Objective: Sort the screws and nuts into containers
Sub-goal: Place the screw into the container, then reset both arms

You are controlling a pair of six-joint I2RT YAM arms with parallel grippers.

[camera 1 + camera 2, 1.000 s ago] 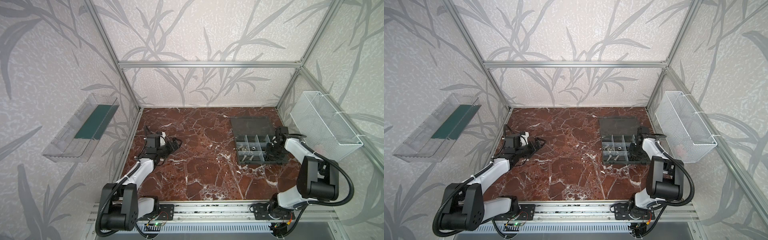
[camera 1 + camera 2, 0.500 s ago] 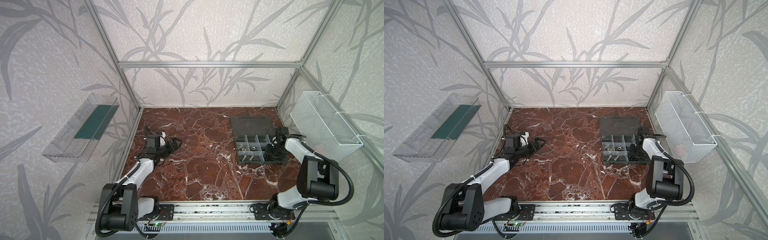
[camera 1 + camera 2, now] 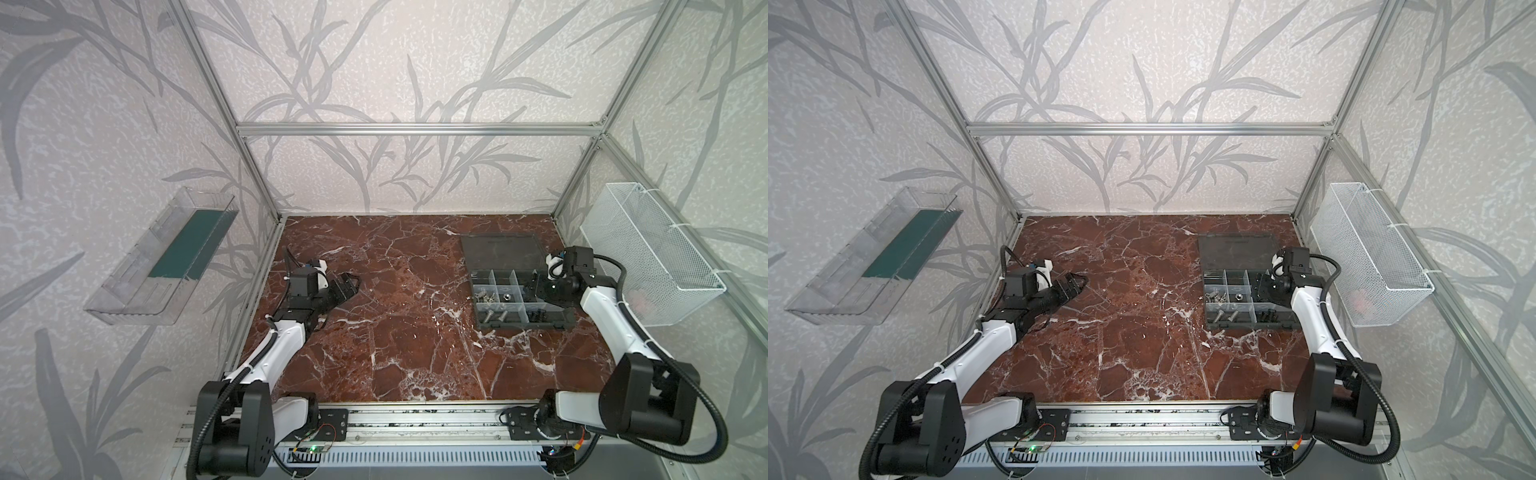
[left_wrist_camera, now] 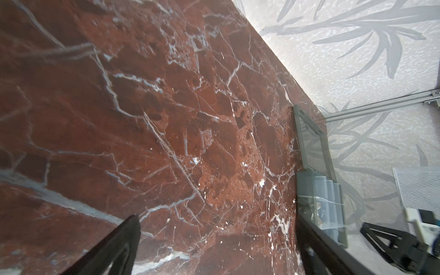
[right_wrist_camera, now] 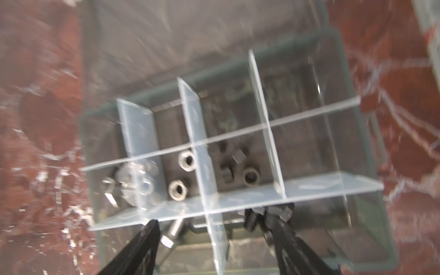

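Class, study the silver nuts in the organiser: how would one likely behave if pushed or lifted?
The silver nuts seem to lie flat, holes up, so a push would probably slide, not roll, them. Metal, so likely stiff, heavy for their size. Tiny beside the right end effector, one may slip from a pinch.

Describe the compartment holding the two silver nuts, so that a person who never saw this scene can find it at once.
On the marble table, the dark grey organiser box lies open under the right gripper. In its middle row, one compartment holds only two silver nuts; one neighbour holds a silver heap, the other black nuts.
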